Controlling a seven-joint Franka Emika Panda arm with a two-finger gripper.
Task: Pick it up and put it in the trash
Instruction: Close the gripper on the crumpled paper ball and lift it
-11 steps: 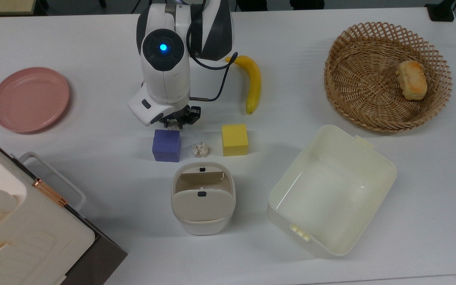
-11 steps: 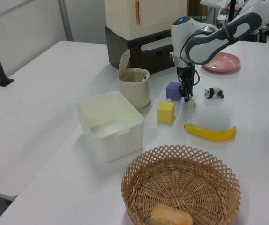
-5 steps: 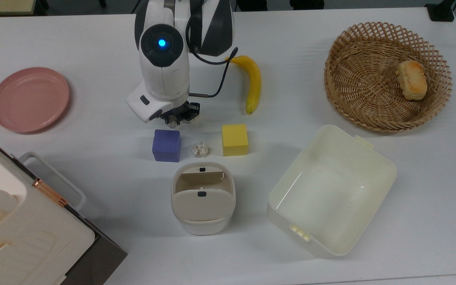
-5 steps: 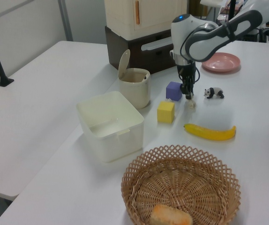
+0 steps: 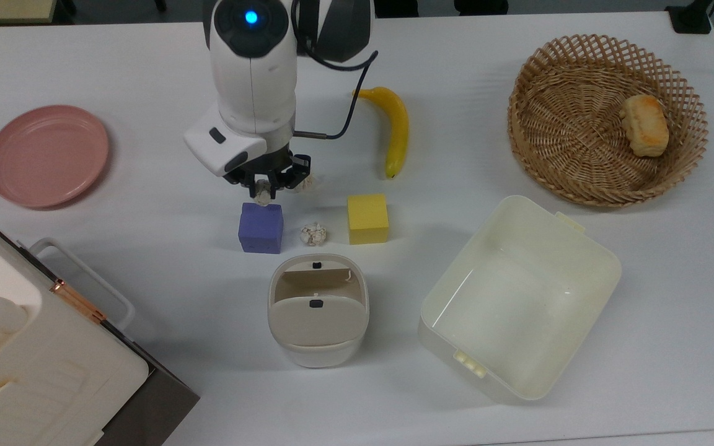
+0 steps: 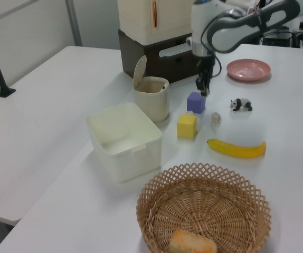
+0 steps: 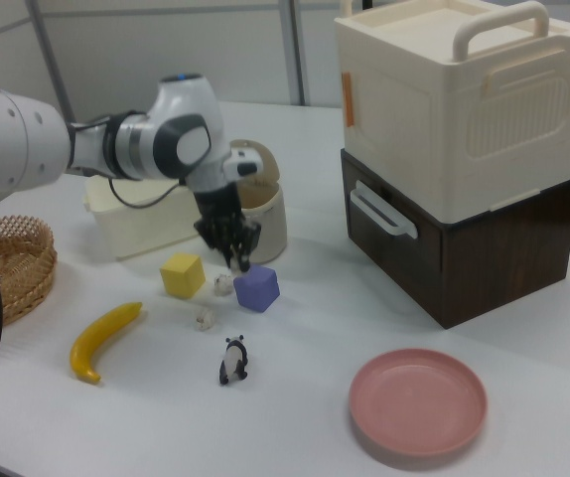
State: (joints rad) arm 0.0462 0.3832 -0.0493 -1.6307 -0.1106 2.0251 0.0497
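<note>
Transport step in hand. The tool [image 5: 263, 189] is closed on a small paper wad [image 5: 262, 193], pinched between its fingers and lifted clear of the table [image 5: 146, 260]. In the top view it hangs just beyond the far edge of the purple cube [image 5: 261, 227]; the left view places it above that cube.

Next move, in my judgement: carry the wad over the purple cube to the trash bin [image 5: 318, 310], which stands just on the cube's other side. Its flap lid [image 6: 139, 70] is tipped up, so the mouth is open. The release should come only once the tool is over the opening.

Surroundings, relative to the purple cube:
- A speckled wad [image 5: 313, 233] lies just beside it, between it and the yellow cube [image 5: 367, 218].
- Another wad [image 5: 307, 182] lies on the table near it, close beside the tool.
- A panda figure [image 7: 233, 360] and a banana [image 5: 396, 127] lie further off.
- A large cream tub [image 5: 518, 296], a wicker basket [image 5: 605, 118] and a pink plate [image 5: 46, 155] stand well apart.

Obstruction: the purple cube sits in the direct line to the bin; the present height appears enough to pass over it.
</note>
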